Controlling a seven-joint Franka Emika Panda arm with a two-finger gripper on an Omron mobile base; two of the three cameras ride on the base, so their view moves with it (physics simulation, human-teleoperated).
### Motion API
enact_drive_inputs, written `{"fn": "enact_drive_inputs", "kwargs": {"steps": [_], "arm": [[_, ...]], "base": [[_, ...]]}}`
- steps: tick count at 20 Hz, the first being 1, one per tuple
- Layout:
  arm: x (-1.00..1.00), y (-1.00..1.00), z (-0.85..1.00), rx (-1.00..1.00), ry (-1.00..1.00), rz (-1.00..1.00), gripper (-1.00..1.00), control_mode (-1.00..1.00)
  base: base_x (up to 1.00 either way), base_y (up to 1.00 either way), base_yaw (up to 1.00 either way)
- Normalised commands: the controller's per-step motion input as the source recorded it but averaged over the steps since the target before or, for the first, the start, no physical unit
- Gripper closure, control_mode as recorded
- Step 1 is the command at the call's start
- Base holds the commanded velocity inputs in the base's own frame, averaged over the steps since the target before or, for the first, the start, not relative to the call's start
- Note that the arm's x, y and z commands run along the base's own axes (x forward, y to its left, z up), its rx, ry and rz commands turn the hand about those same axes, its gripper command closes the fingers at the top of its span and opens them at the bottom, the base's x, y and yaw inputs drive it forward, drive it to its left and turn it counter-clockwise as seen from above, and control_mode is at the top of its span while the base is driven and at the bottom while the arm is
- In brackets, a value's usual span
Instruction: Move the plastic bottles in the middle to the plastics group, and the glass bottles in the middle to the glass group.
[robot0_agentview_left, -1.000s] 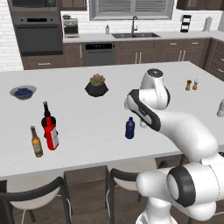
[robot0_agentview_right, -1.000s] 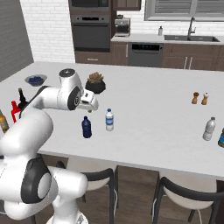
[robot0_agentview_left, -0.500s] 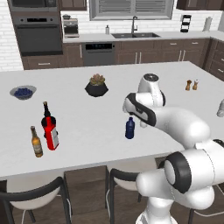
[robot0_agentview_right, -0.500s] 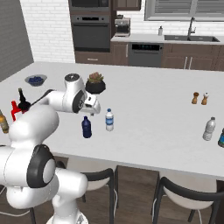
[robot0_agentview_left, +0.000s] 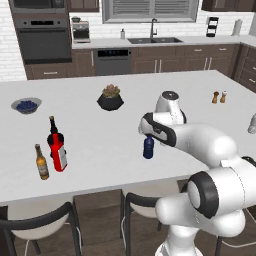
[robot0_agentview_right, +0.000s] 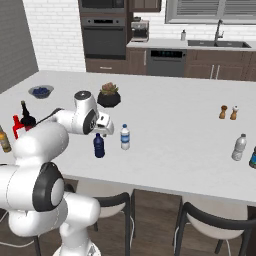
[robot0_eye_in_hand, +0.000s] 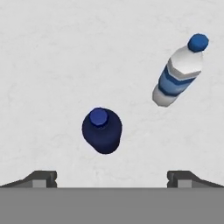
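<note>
A small squat dark-blue bottle stands upright on the white counter, also seen in the side views. My gripper hangs open near it, jaws wide and empty, but the hand is not yet over its cap. A clear water bottle with a blue label stands a short way to the right of it. At the far left a flat red bottle stands beside a dark round bottle and an amber beer bottle. A pale bottle stands at the far right.
A dark plant pot sits behind the blue bottle. A bowl of blue fruit is at the back left, and salt and pepper shakers at the back right. Chairs line the counter's near edge.
The hand has come down towards the dark-blue bottle and the arm has folded lower. The jaws stayed open. No bottle has moved.
</note>
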Motion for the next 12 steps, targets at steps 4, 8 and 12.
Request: {"fn": "enact_drive_inputs", "kwargs": {"steps": [4, 8, 12], "arm": [[0.11, 0.0, -0.23, 0.0, 0.0, 0.0, -1.0, -1.0], [0.22, 0.0, -0.17, 0.0, 0.0, 0.01, -1.0, -1.0], [0.25, 0.0, -0.19, 0.0, 0.0, 0.04, -1.0, -1.0]], "base": [[0.0, 0.0, 0.0], [0.0, 0.0, 0.0], [0.0, 0.0, 0.0]]}}
